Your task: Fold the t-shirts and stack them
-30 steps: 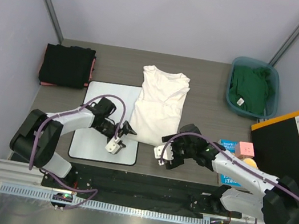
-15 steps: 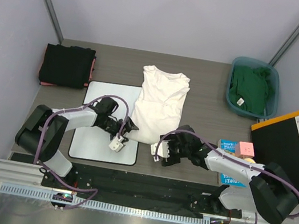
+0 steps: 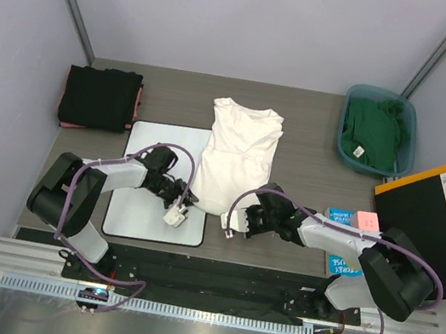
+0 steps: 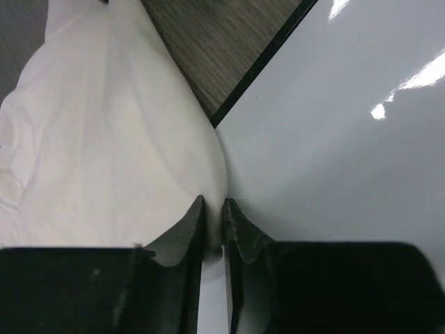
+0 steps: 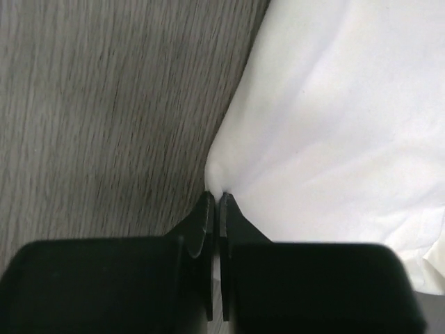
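A white t-shirt (image 3: pixel 239 153) lies flat in the middle of the table, folded lengthwise, collar toward the back. My left gripper (image 3: pixel 188 202) sits at its near left corner and is shut on the hem (image 4: pixel 208 174), where the cloth overlaps the white board (image 4: pixel 334 160). My right gripper (image 3: pixel 242 215) is at the near right corner, shut on a pinch of the hem (image 5: pixel 217 177). Folded black t-shirts (image 3: pixel 99 98) are stacked at the back left, with a pinkish-red edge showing at the side. A green t-shirt (image 3: pixel 373 131) lies crumpled in a teal bin (image 3: pixel 409 131).
The white board with a black rim (image 3: pixel 143 205) lies flat left of the shirt. At the right stand a black box with an orange edge (image 3: pixel 426 222), a blue booklet (image 3: pixel 343 219), and small pink and orange blocks (image 3: pixel 367 221).
Both grippers slid in to the white t-shirt's near hem and closed on its two corners. They were open a second ago.
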`<state>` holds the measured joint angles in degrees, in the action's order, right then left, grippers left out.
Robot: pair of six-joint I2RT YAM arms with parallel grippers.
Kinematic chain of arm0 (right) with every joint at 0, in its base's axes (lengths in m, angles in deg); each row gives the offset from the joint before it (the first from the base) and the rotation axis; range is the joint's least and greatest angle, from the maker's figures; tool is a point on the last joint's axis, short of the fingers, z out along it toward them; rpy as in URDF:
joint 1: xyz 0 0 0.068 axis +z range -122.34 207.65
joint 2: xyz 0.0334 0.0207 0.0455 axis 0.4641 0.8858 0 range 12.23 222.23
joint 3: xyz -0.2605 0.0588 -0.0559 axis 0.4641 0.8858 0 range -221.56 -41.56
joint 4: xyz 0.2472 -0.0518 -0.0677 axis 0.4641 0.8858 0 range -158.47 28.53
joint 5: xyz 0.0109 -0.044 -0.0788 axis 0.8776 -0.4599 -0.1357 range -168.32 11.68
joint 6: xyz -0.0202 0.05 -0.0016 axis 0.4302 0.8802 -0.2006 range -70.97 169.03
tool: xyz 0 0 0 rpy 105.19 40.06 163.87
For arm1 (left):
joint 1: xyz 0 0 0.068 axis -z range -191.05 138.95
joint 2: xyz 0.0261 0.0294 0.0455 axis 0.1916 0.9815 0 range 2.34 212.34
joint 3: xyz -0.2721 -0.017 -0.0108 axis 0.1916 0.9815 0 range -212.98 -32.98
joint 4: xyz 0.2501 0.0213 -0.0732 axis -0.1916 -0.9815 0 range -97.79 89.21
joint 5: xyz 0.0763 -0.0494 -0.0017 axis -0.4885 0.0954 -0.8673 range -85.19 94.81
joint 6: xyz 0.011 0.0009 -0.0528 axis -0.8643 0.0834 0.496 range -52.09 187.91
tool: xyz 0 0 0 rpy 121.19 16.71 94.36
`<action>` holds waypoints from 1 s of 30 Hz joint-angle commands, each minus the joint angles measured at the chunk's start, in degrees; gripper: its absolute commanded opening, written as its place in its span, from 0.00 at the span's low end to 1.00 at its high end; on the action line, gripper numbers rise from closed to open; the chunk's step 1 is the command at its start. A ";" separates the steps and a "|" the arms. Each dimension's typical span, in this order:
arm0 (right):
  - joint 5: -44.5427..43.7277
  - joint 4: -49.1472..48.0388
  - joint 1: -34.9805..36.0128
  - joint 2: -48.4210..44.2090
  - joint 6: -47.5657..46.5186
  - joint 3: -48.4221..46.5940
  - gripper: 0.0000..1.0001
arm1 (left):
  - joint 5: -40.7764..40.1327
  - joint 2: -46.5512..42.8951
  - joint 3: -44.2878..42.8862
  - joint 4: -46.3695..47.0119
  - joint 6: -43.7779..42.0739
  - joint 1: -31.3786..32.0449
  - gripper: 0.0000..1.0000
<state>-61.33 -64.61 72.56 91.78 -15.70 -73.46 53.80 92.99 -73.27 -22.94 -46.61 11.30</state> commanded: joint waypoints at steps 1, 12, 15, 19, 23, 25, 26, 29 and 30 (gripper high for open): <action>3.66 10.97 0.10 0.17 -1.27 -4.48 0.01 | -1.27 -0.30 -1.54 -10.44 -6.50 0.59 0.07; 15.70 39.62 0.27 -7.30 -3.47 -17.31 0.01 | 9.45 -10.92 -6.55 -42.60 -12.29 0.77 0.00; 18.16 45.77 0.27 -9.58 -4.26 -19.59 0.01 | 11.39 -13.83 -7.34 -51.46 -15.10 0.68 0.00; 20.71 54.13 0.36 -11.87 -7.42 -22.32 0.01 | 12.26 -19.70 -8.04 -62.29 -19.15 0.68 0.00; 25.18 59.42 0.27 -14.85 -8.66 -24.43 0.01 | 14.29 -25.16 -8.49 -69.76 -19.43 0.85 0.00; 26.50 61.18 0.36 -15.56 -8.13 -25.75 0.01 | 15.17 -27.10 -8.83 -71.62 -19.08 1.03 0.00; 26.95 61.62 0.45 -15.65 -7.96 -26.28 0.01 | 15.25 -28.76 -9.10 -73.11 -18.99 1.12 0.00; 27.22 63.90 0.45 -16.09 -8.83 -27.78 0.01 | 16.13 -32.19 -9.80 -73.12 -15.66 2.26 0.00; 25.82 63.73 0.45 -16.53 -9.10 -27.95 0.01 | 16.13 -32.64 -10.15 -73.12 -15.65 2.78 0.00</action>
<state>-35.43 -9.32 73.00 77.07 -23.72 -99.23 68.29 63.92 -81.21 -73.87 -46.58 13.09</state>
